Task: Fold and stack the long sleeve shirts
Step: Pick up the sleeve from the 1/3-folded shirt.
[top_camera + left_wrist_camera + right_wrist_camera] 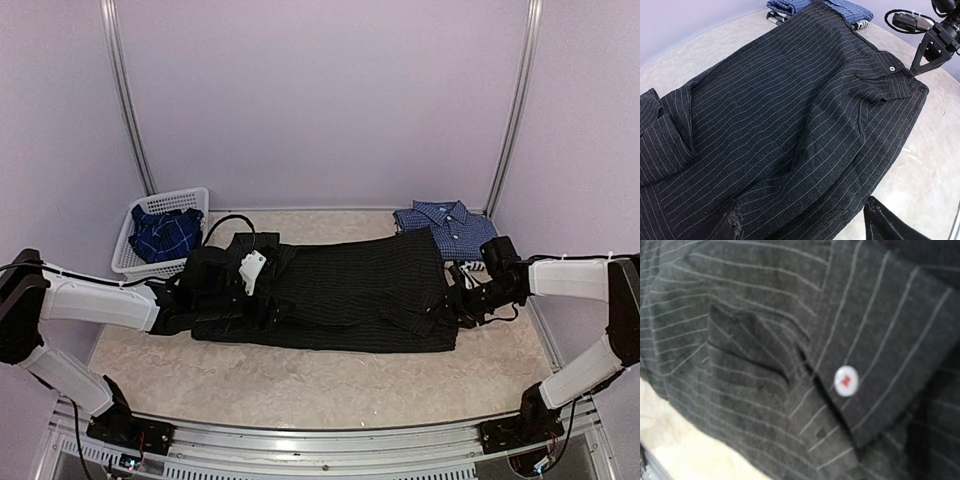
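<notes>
The black pinstriped shirt (345, 290) lies flat across the middle of the table, folded into a long band. My left gripper (215, 288) is at its left end. In the left wrist view it (802, 207) stands open, fingers (880, 222) wide apart with cloth lying between them. My right gripper (463, 300) is low at the shirt's right end, its tip on the buttoned cuff (892, 82). The right wrist view shows only cloth and a white button (846, 381), not the fingers. The blue-and-white checked shirt (447, 228) lies folded at the back right. The darker blue plaid shirt (165, 233) sits in the basket.
The white lattice basket (128, 262) stands at the back left, close to my left arm. A black cable (228, 221) loops up from my left gripper. Lilac walls close the table on three sides, and a metal rail (320, 440) runs along the front edge.
</notes>
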`<state>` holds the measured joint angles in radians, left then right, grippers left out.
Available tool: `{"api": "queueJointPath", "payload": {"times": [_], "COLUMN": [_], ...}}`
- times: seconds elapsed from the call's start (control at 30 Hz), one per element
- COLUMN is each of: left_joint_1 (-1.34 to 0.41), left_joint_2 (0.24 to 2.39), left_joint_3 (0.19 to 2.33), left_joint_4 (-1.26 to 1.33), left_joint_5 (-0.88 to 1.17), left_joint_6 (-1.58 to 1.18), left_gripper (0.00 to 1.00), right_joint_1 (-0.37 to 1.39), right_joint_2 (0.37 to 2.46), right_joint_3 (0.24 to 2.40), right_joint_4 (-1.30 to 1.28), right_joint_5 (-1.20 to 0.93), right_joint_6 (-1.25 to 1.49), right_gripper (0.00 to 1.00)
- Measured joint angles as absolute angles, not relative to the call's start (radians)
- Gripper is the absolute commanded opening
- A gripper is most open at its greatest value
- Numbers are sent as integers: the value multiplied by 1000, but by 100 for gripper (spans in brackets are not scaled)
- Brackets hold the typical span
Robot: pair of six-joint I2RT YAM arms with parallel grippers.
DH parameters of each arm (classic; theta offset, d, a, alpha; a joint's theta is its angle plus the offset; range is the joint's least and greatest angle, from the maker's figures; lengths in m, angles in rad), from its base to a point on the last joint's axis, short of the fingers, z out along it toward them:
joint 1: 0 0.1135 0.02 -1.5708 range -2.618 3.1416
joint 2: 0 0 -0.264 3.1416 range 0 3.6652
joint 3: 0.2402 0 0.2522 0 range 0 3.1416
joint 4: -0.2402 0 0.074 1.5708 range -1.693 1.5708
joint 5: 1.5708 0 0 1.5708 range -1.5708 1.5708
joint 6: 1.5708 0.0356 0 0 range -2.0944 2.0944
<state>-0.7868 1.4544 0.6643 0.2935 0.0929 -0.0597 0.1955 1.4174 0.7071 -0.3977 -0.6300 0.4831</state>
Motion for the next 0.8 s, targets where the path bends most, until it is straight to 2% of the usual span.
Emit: {"api": "queueJointPath", "payload": {"times": [0.8], "left_joint_1": [-787], "left_joint_2": [1454], "left_joint_3": [676], "left_joint_4": [245], "left_joint_5": [44], "left_joint_6": [-63], "left_gripper": [79], "right_joint_1": [223], "right_joint_2": [1506], "right_joint_3": [634], "right_joint_4": [-188], "right_joint_5": [-556], "right_joint_6": [565], "right_gripper": [36]}}
